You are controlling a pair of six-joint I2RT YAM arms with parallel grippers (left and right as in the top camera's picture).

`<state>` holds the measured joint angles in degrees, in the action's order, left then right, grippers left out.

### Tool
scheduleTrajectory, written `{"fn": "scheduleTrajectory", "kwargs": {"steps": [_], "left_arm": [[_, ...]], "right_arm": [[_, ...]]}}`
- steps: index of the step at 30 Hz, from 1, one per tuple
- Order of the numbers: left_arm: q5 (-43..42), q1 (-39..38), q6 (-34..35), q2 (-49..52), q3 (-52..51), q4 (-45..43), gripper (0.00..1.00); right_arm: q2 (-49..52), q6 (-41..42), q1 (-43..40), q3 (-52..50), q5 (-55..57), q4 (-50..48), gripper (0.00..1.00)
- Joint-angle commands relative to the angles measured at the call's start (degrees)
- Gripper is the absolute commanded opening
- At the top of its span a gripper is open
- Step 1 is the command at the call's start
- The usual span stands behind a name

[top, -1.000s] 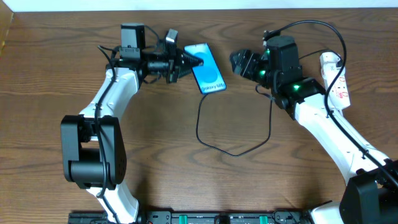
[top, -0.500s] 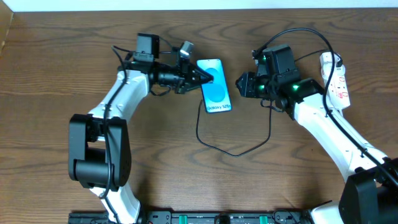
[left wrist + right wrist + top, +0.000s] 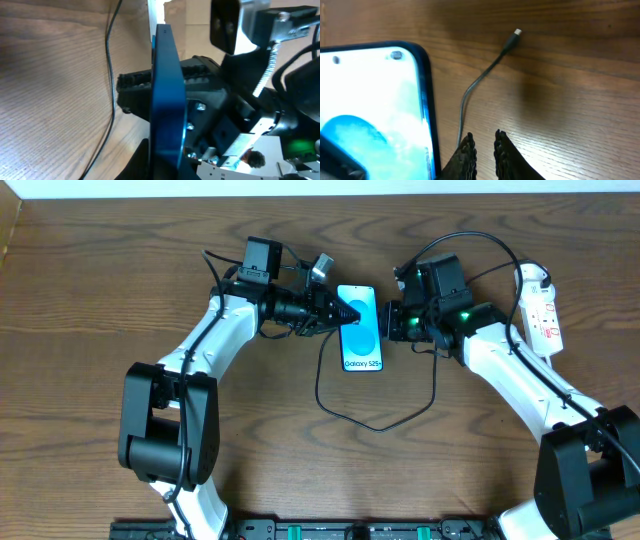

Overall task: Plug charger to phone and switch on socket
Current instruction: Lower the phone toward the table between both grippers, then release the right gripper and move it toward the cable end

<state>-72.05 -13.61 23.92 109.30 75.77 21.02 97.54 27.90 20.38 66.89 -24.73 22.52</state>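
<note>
Slim blue-screened smartphone [image 3: 360,330] is clamped by the left gripper [image 3: 345,313] at the wooden table's [image 3: 90,270] centre, while the right gripper [image 3: 484,140] is nearly closed beside the thin black charger cable [image 3: 475,85], hold unclear, so its distant plug tip [image 3: 517,32] may be deflected.

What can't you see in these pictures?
- Charging port of the phone: the left wrist view shows it edge-on; the right wrist view crops it.
- Switch on the power strip: overhead, too small to read.
- Whether the right gripper pinches the charger: the right wrist view's bottom edge cuts off its fingers.
</note>
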Motion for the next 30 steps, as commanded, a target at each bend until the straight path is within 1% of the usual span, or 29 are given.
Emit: {"fn": "scheduleTrajectory", "kwargs": {"steps": [1,7,20,23,26,30], "left_arm": [[-0.4,-0.6,-0.7,-1.1,0.3,-0.1,0.07],[-0.3,-0.6,-0.7,-1.1,0.3,-0.1,0.07],[-0.3,-1.3,-0.7,-1.1,0.3,-0.1,0.07],[1.4,-2.6,-0.5,-1.1,0.3,-0.1,0.07],[4.8,-4.2,1.9,-1.1,0.3,-0.1,0.07],[7.0,-5.8,2.8,-1.1,0.3,-0.3,0.07]], "right_arm": [[0.0,4.0,2.3,0.0,-5.9,-1.9,0.13],[0.0,6.1,4.8,0.0,-6.1,-4.3,0.11],[0.0,9.0,5.2,0.0,-10.6,-10.1,0.08],[0.0,9.9,5.3,0.0,-11.1,-11.1,0.08],[0.0,10.0,5.9,0.0,-11.7,-12.0,0.08],[0.0,10.0,6.5,0.0,-11.6,-12.1,0.08]]}}
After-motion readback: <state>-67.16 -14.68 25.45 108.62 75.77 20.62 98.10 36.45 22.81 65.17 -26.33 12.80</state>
